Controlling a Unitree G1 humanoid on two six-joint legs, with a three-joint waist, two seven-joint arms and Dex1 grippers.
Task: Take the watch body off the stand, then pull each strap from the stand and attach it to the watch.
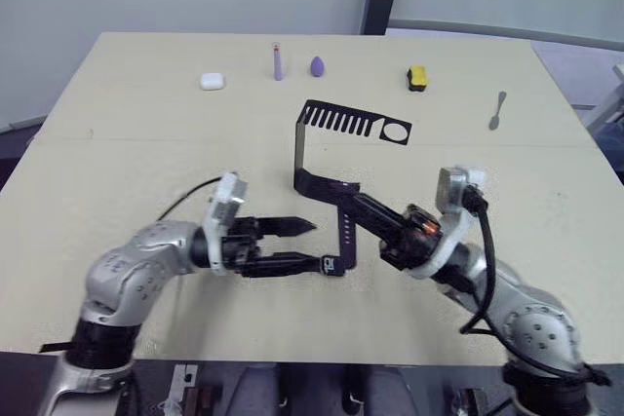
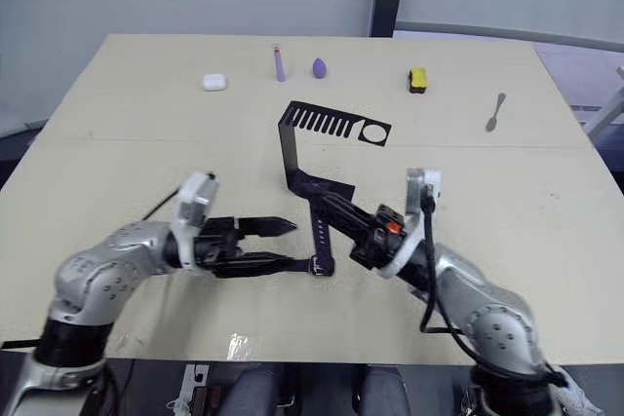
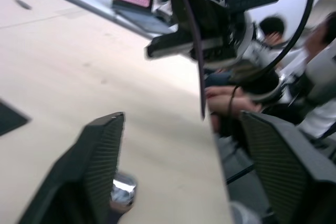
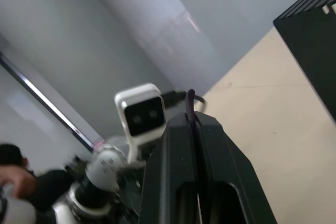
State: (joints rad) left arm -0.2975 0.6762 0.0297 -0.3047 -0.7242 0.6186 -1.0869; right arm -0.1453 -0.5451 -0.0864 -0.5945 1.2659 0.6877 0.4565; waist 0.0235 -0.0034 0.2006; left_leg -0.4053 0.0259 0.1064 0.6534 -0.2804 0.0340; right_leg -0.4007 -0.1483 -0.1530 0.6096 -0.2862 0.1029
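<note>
The black stand [image 1: 296, 151] stands at the table's middle, its comb arm pointing right. My right gripper [image 1: 349, 204] is just in front of the stand's foot, shut on a thin dark strap [image 1: 342, 236]. The strap shows between its fingers [image 4: 178, 145] in the right wrist view and runs down toward me. At the strap's lower end is the small dark watch body [image 1: 330, 265] with white marks; I cannot tell whether the two are joined. My left gripper [image 1: 304, 244] is open just left of the strap, its lower fingertip by the watch body.
Along the far side lie a white earbud case [image 1: 213, 80], a purple stick [image 1: 278, 60], a purple teardrop piece [image 1: 318, 66], a yellow-and-black block [image 1: 417, 77] and a grey spoon [image 1: 497, 111]. People [image 3: 262, 72] sit beyond the table edge.
</note>
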